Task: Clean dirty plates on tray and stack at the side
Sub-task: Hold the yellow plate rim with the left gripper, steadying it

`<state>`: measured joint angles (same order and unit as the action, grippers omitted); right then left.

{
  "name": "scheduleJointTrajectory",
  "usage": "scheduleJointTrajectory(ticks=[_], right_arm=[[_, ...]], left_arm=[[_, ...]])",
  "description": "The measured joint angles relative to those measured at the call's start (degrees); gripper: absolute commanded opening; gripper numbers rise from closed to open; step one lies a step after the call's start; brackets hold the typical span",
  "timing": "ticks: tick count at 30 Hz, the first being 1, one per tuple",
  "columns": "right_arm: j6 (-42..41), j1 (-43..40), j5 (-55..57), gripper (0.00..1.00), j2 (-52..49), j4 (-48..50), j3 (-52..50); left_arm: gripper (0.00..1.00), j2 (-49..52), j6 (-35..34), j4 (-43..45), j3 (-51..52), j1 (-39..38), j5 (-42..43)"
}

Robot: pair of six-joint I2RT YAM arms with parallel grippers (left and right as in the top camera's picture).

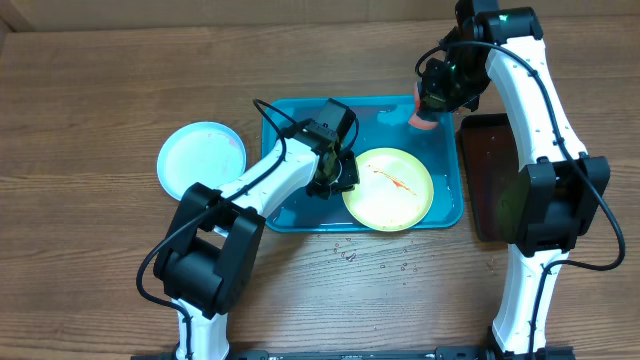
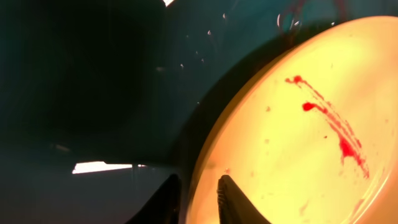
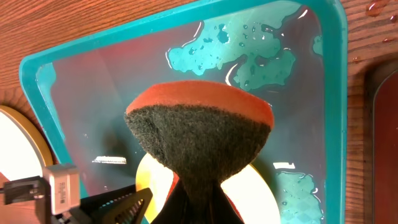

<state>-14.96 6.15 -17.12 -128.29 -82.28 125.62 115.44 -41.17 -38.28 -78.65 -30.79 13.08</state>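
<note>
Two grippers are busy: the left gripper (image 2: 199,182) is closing on the rim of a sauce-streaked pale yellow-green round plastic plate (image 2: 298,143). The right gripper (image 1: 433,103) clamps an orange scouring sponge (image 3: 199,134) above the wet turquoise rectangular plastic tray (image 1: 390,122), beside a narrow black tray (image 1: 490,180).

I see a yellow-green plate (image 1: 388,188), flat in the right half of my wet turquoise tray (image 1: 300,112), red sauce streak across it, light blue plate (image 1: 201,160) flat, just left of the tray.

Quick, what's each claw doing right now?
Left gripper: closing on the rim of the yellow plate.
Right gripper: closed, holding the orange sponge.
</note>
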Motion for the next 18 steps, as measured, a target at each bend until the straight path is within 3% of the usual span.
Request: scheduleJointTrajectory(ticks=[2,11,18], right_arm=[[0.00,0.00,-0.02,0.04,0.00,0.00,0.00],[0.02,-0.02,0.00,0.04,0.00,-0.28,0.00],[0.02,-0.02,-0.02,0.04,0.00,-0.74,0.00]], left_arm=[[0.04,0.00,-0.52,0.35,0.37,-0.26,0.26],[0.04,0.00,0.33,5.64,0.57,0.63,-1.66],[0.04,0.00,13.42,10.99,0.55,5.27,-3.58]])
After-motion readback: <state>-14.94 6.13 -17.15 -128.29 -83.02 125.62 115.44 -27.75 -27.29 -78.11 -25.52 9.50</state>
